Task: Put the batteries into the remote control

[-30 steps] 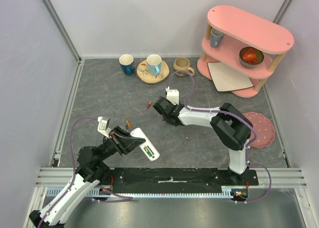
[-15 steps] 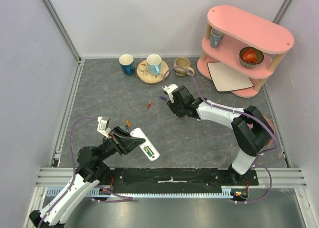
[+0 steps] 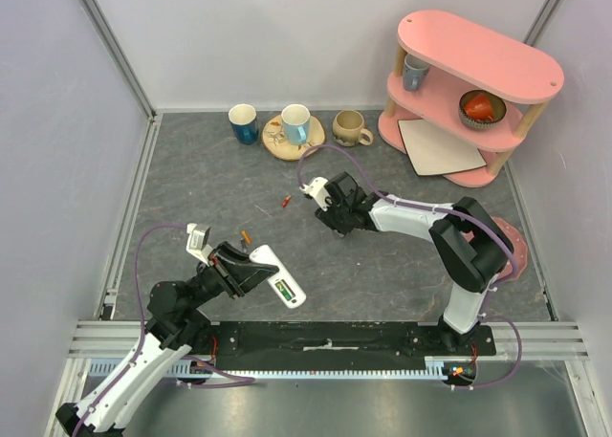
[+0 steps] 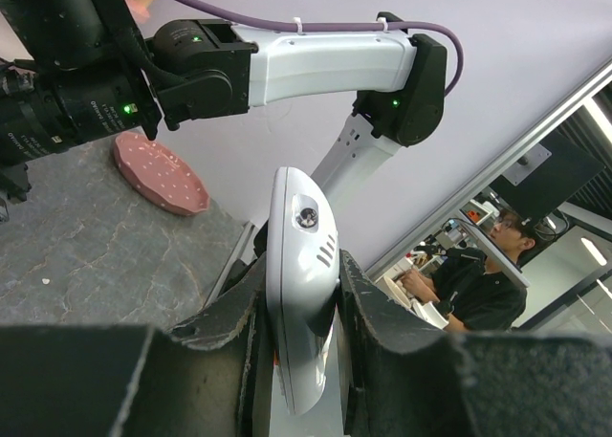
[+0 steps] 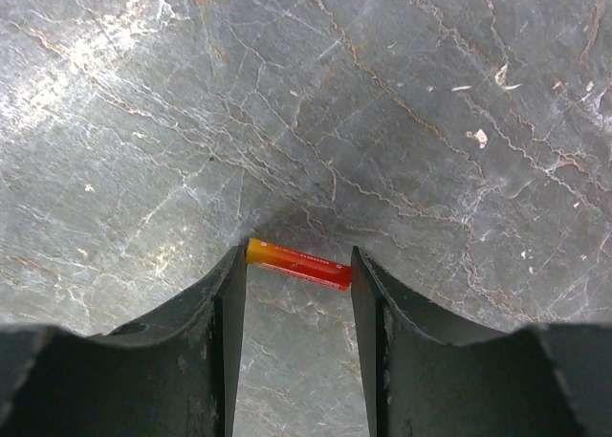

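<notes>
My left gripper (image 3: 251, 268) is shut on the white remote control (image 3: 282, 282), with its open compartment facing up and a green battery inside. The left wrist view shows the remote (image 4: 301, 294) edge-on, clamped between the fingers of the left gripper (image 4: 301, 265). My right gripper (image 3: 327, 209) is open above the table, just right of a red-orange battery (image 3: 285, 202). In the right wrist view another red-orange battery (image 5: 298, 264) lies on the table, in line with the gap of the right gripper (image 5: 298, 274). An orange battery (image 3: 246, 236) lies near the left gripper.
Two cups (image 3: 243, 123) (image 3: 295, 123) and a mug (image 3: 350, 126) stand at the back, one on a wooden coaster (image 3: 287, 148). A pink shelf (image 3: 473, 83) with a white card (image 3: 440, 148) is at back right. A pink dotted plate (image 3: 505, 248) lies by the right arm.
The right gripper turned and shifted a little, staying near the red-orange battery. That battery has not moved. The left arm and the remote are still.
</notes>
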